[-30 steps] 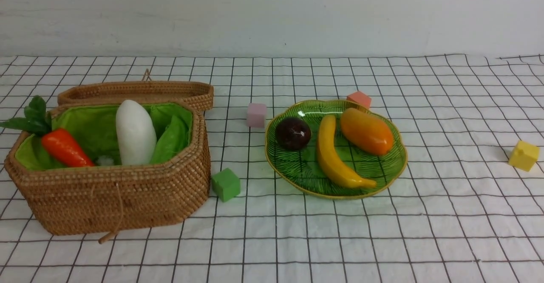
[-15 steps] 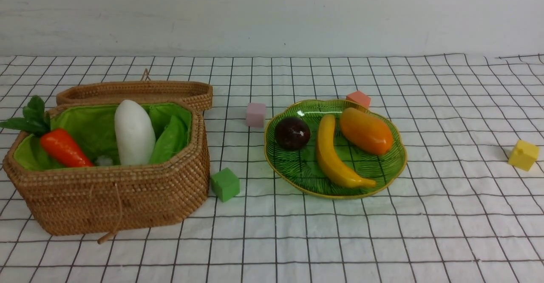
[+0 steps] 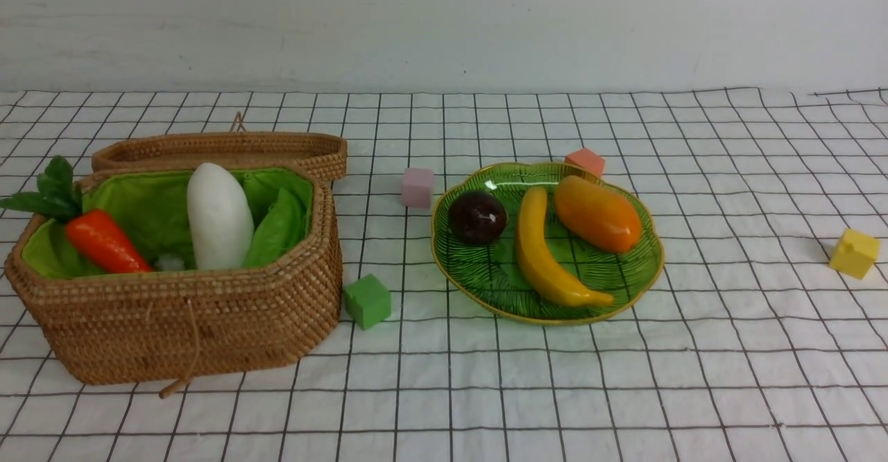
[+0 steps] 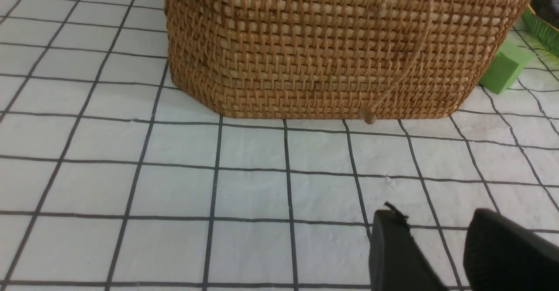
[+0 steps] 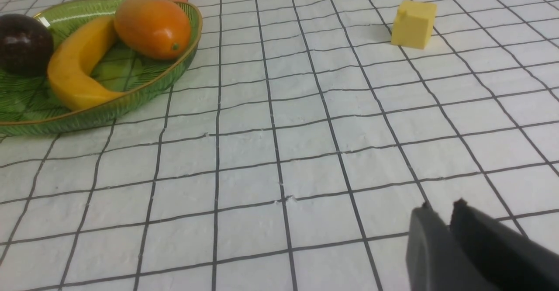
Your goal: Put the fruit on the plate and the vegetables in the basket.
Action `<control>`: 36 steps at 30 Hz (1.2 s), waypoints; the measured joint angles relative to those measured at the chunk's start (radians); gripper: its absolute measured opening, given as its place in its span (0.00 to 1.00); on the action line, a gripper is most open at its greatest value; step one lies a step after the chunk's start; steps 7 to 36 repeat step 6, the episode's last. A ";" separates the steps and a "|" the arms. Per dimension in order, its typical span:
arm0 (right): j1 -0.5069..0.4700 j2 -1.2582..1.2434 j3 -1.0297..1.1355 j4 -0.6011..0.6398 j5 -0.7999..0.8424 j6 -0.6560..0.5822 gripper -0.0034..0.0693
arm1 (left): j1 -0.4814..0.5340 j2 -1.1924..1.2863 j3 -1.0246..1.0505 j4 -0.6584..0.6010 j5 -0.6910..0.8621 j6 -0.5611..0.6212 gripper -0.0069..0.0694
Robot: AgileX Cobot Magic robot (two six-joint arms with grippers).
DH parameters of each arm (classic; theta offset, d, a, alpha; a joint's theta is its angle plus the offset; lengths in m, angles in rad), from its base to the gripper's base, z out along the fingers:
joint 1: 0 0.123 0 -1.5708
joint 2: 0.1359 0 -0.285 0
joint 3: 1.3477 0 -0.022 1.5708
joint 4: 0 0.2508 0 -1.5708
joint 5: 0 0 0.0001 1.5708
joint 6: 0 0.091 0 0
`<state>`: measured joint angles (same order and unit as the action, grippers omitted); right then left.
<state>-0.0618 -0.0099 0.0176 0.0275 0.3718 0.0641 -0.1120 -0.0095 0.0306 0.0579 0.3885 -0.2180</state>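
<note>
The mango [image 3: 597,214], banana [image 3: 553,254] and dark ball [image 3: 477,218] lie on the plate [image 3: 479,301]. The carrot [image 3: 108,241] and radish [image 3: 220,218] sit in the basket [image 3: 208,330], its lid [image 3: 222,148] open. Beside the basket is a green cube [image 3: 368,302]. The left gripper [image 4: 432,225] has a gap between its empty fingers; the right gripper [image 5: 443,214] stands narrow, holding nothing visible, above the tabletop [image 5: 244,238].

On the white cloth with black grid lines [image 3: 527,392] there were four foam cubes: a pink one [image 3: 417,188], a green one [image 3: 368,302], a coral one [image 3: 585,161] and a yellow one [image 3: 855,253]. The yellow one lay well apart from the other three. A pale wall [image 3: 444,25] stood behind the cloth.
</note>
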 joint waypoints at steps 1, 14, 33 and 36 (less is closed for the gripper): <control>0.000 0.000 0.000 0.000 0.000 0.000 0.17 | 0.000 0.000 0.000 0.000 0.000 0.000 0.40; 0.000 0.000 0.000 0.000 0.000 0.000 0.18 | 0.000 0.000 0.000 0.000 0.000 0.000 0.40; 0.000 0.000 0.000 0.000 0.000 0.000 0.18 | 0.000 0.000 0.000 0.000 0.000 0.000 0.40; 0.000 0.000 0.000 0.000 0.000 0.000 0.18 | 0.000 0.000 0.000 0.000 0.000 0.000 0.40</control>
